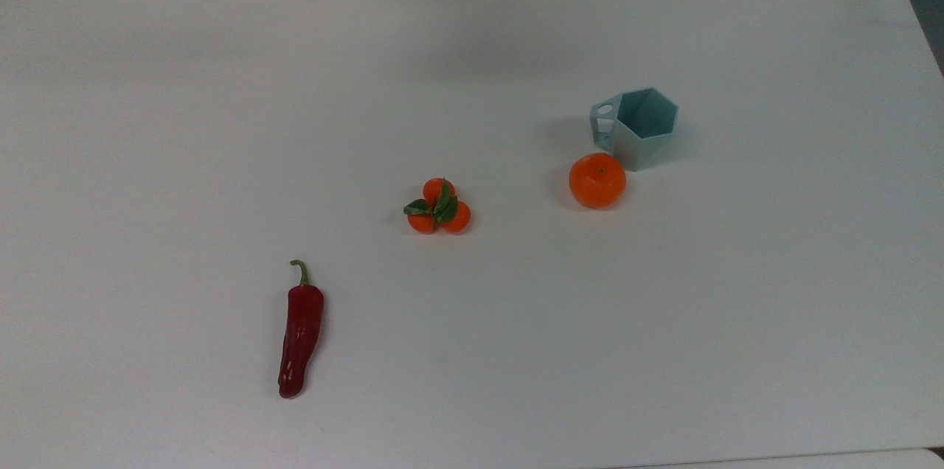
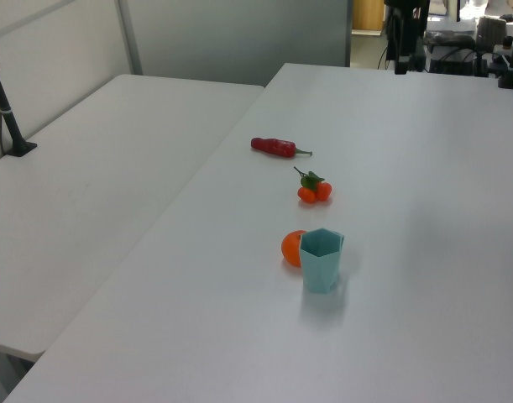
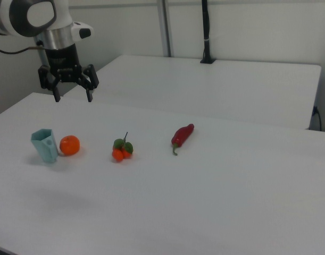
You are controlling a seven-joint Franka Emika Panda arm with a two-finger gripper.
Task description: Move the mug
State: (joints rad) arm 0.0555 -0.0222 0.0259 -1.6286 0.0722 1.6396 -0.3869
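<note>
Mug, pale teal-blue, faceted, hexagonal-rimmed (image 1: 640, 127), upright on white table (image 1: 737, 307), right of centre in the top view, handle toward the top view's left, touching or just beside round orange (image 1: 597, 180). Black two-finger gripper (image 3: 71, 97), upper left in the right view, hanging high above and behind the mug, fingers spread wide, holding nothing; probably poised for a descent onto the rim.

I see even, diffuse overhead light on the white table (image 1: 472, 351). Shadows are soft and faint. My views stay sharp, without glare.
</note>
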